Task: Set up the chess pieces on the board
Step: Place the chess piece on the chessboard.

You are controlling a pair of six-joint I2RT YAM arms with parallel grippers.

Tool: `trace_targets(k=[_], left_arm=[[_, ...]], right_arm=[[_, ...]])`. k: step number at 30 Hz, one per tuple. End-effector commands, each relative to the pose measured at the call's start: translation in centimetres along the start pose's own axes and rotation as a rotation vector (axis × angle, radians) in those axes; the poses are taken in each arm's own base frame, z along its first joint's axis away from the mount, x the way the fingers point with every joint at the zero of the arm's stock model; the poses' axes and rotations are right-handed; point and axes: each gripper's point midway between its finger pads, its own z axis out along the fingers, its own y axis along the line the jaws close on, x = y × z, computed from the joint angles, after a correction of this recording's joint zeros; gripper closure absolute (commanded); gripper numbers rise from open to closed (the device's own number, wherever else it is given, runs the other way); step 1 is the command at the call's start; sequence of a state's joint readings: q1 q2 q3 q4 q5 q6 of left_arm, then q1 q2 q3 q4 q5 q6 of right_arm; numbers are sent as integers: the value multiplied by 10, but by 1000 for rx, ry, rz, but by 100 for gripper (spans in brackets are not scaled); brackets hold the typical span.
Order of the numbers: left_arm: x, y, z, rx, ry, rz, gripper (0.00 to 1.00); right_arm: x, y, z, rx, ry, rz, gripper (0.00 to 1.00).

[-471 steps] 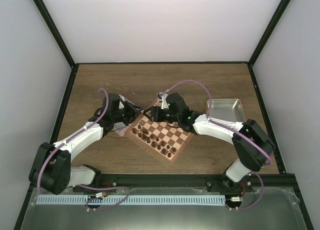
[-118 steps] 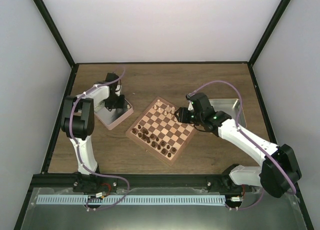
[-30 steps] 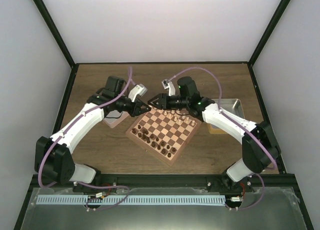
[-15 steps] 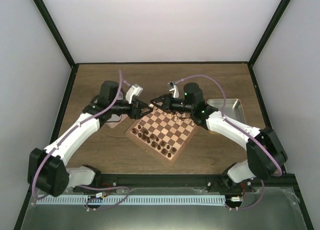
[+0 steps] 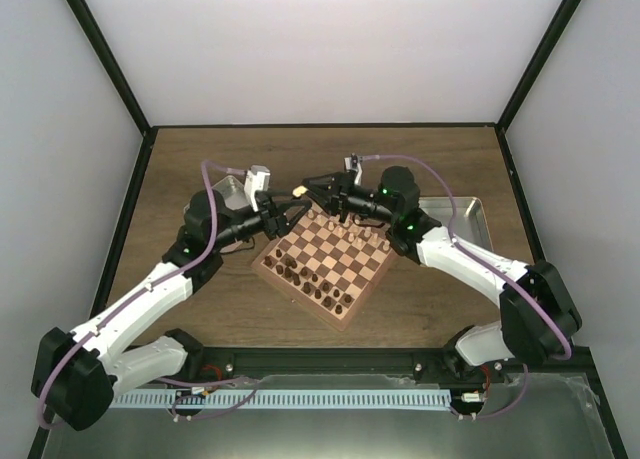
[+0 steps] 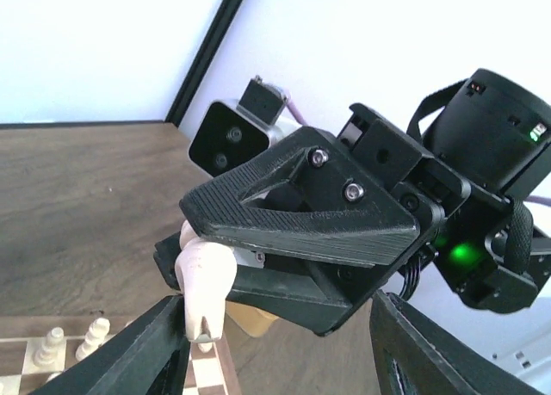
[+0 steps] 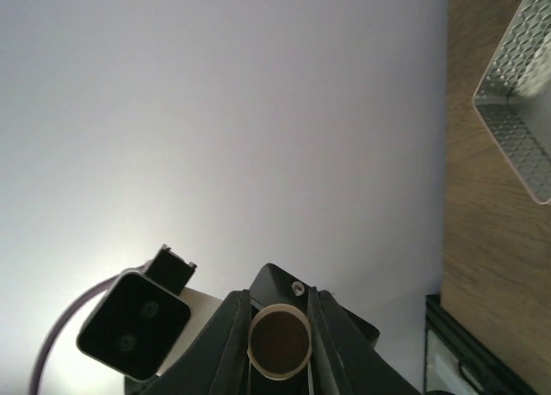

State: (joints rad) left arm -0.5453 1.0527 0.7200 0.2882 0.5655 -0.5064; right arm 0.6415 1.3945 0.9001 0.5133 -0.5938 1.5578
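A light piece (image 6: 205,283) is held in the air just beyond the far corner of the board (image 5: 366,297), touching no square. Within the last second it has been passed across. It was pinched by the left gripper (image 5: 285,215), whose fingers have since been spread and now stand apart on either side of it without contact. The right gripper (image 5: 303,190), open a second ago, has been clenched on the piece; in the right wrist view the round base is seen squeezed between the two fingers.

The handover is judged complete, so placement now appears to fall to the right arm, probably among the light pieces (image 5: 352,227) already standing along the far edge. The dark pieces (image 5: 305,279) are ranged along the near edge.

No brand, label or writing can be read; only a green lamp (image 6: 465,256) is lit on the right arm.
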Motion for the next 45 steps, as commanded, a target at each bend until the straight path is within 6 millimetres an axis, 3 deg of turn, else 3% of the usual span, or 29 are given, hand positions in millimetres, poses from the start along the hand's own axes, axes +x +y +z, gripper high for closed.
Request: trace_targets(k=[1, 10, 14, 22, 27, 36, 39, 41, 45], left_arm=[[-26, -6, -3, -21, -143, 18, 42], [-38, 3, -9, -101, -243, 21, 61], [-35, 2, -10, -96, -241, 22, 75], [-19, -2, -4, -82, -215, 8, 62], [-24, -5, -8, -76, -251, 20, 76], [-30, -11, -12, -60, -285, 56, 86], [-34, -13, -11, -61, -293, 72, 95], [-36, -12, -11, -68, -295, 72, 96], [-29, 5, -7, -170, -218, 63, 96]], right_arm=[[6, 13, -2, -54, 13, 72, 87], [12, 7, -1, -62, 53, 120, 88], [12, 5, -1, -64, 53, 143, 89], [4, 17, 2, -130, 33, 180, 90], [6, 13, 0, -144, 38, 213, 89], [10, 9, 0, -141, 59, 243, 90], [11, 7, -1, -132, 60, 241, 90], [11, 4, -2, -120, 55, 228, 86], [0, -6, -8, -79, 4, 127, 57]])
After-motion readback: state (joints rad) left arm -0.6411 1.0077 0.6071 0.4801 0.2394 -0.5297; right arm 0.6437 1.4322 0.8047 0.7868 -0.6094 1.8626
